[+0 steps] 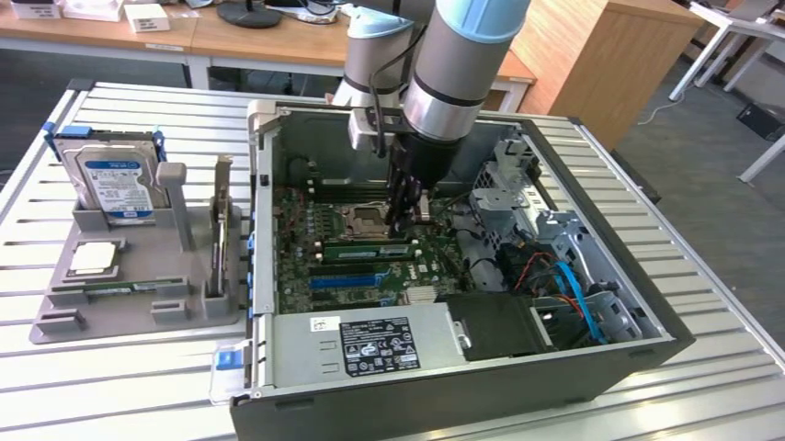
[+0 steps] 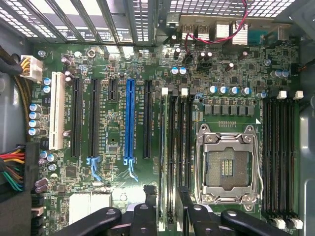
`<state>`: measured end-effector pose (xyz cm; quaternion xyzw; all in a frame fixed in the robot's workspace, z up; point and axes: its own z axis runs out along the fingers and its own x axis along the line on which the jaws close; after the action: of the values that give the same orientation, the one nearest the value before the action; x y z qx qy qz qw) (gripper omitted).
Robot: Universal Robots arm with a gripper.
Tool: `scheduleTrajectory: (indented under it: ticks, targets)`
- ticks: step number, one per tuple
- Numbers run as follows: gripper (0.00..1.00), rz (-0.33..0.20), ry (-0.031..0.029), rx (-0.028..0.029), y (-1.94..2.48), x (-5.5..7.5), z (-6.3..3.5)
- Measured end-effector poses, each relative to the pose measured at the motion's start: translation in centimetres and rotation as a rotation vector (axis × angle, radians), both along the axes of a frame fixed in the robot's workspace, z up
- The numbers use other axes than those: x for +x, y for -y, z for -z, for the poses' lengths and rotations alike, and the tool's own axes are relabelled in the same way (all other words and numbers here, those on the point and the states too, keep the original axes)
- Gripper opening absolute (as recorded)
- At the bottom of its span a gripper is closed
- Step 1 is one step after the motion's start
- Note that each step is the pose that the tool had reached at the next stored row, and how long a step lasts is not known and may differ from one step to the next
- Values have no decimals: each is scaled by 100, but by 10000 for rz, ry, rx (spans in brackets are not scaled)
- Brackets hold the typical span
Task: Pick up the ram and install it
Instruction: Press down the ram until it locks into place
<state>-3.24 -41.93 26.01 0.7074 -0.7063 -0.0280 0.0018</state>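
Closest to the lens, the gripper (image 2: 166,206) hangs with its black fingers (image 2: 149,204) spread apart and nothing clamped between them. They straddle the line of the memory slots.

In the exterior view the open computer case (image 1: 264,184) lies on its side, and the arm reaches down into it. The motherboard (image 1: 301,266) covers the case floor. A grey tray (image 1: 123,317) sits at nine o'clock from the case, close beside it, with a second green stick (image 1: 117,288) lying in it. The bare CPU socket (image 2: 227,164) sits near the middle of the board.

The ram (image 1: 368,250) stands on edge in a slot just beside the socket, at six o'clock from it in the exterior view. The gripper is directly over one end of it. Whether the fingers touch it I cannot tell.

I judge the ram light, stiff and thin, and brittle if bent or twisted. Its flat faces carry the chips. The safest hold looks to be across those two faces near the upper edge, square to the board, so it goes in straight. The gold contact edge should be left alone.

It is a long, narrow green strip with dark chips. From the wrist it shows edge-on as a thin greenish line (image 2: 164,147) between white slot clips.
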Motion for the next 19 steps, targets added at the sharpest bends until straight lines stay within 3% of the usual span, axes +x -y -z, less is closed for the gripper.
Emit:
scheduleTrajectory:
  ticks: [2,4,6,14,19]
  targets:
    - [29,0,0,1,0,0,0]
    - [17,0,0,0,0,0,0]
    - [11,0,0,0,0,0,0]
    - [11,-2,0,0,0,4,0]
    - [11,0,-1,0,0,83,0]
